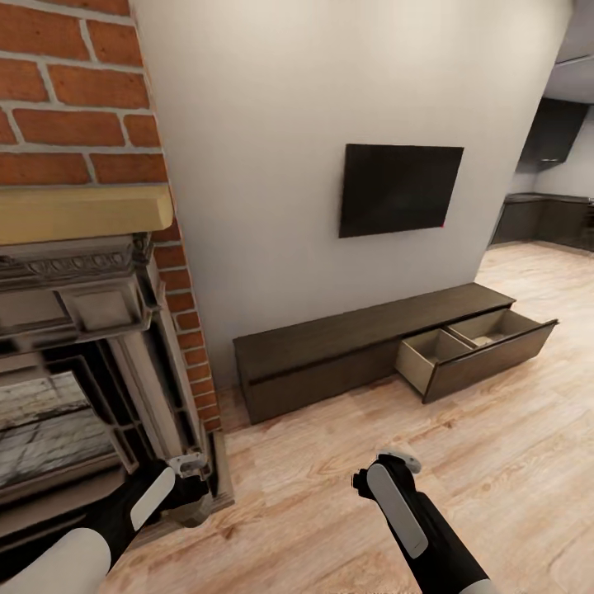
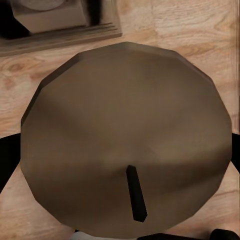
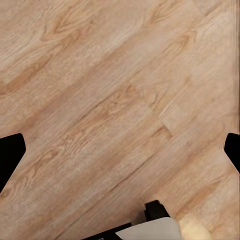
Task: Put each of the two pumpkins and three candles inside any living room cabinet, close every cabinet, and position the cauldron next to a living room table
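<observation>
The left gripper (image 1: 191, 499), low at the bottom left of the head view beside the foot of the brick fireplace (image 1: 91, 124), is clamped around a grey-beige candle (image 2: 127, 137); in the left wrist view the candle's broad flat top fills most of the frame, its short dark wick (image 2: 136, 194) lying over toward the lower edge, with the black fingers showing at the far left and right edges, hard against its sides. I take it the candle is gripped from the side so it stays upright for carrying: its long axis looks to run straight up from the wooden floor (image 3: 120, 100), top face toward the wrist camera. The right gripper (image 1: 388, 470), at the bottom centre of the head view, hangs over bare boards with its jaws spread wide and nothing between them, probably kept free for a drawer front. Across the room, in the middle right of the head view, the long dark cabinet (image 1: 330, 346) sits against the white wall under a black wall screen (image 1: 400, 190), its length running along that wall. Its right-hand drawer (image 1: 478, 346) is pulled out toward the room, presumably left open to receive this candle; something pale lies in its far compartment, too small to name.
</observation>
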Controlling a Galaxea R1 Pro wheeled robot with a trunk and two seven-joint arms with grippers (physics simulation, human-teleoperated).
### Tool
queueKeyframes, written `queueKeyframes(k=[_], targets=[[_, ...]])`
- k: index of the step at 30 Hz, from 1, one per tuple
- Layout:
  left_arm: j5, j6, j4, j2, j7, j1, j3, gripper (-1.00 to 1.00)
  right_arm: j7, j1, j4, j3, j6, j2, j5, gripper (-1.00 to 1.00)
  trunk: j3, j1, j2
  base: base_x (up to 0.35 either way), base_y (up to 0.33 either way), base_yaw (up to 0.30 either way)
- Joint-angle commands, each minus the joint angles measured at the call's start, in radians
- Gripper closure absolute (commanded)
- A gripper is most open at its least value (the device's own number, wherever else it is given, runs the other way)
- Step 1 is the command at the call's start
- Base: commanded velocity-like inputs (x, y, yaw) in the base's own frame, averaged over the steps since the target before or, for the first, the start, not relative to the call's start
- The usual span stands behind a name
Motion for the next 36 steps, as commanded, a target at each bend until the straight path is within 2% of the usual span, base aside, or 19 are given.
queueKeyframes(k=[1,36], targets=[[0.009,0.002,-0.003,0.002,0.009,-0.001,-0.007,1.0,-0.01,-0.001,-0.001,0.001,0.003,0.0,-0.008,-1.0,-0.001,0.0,-0.001,0.0,0.0,-0.277],[0.003,0.002,-0.004,0.002,0.008,-0.001,-0.007,1.0,-0.008,-0.001,0.0,0.001,0.003,0.0,-0.008,-1.0,-0.001,0.0,-0.001,0.0,0.0,-0.277]])
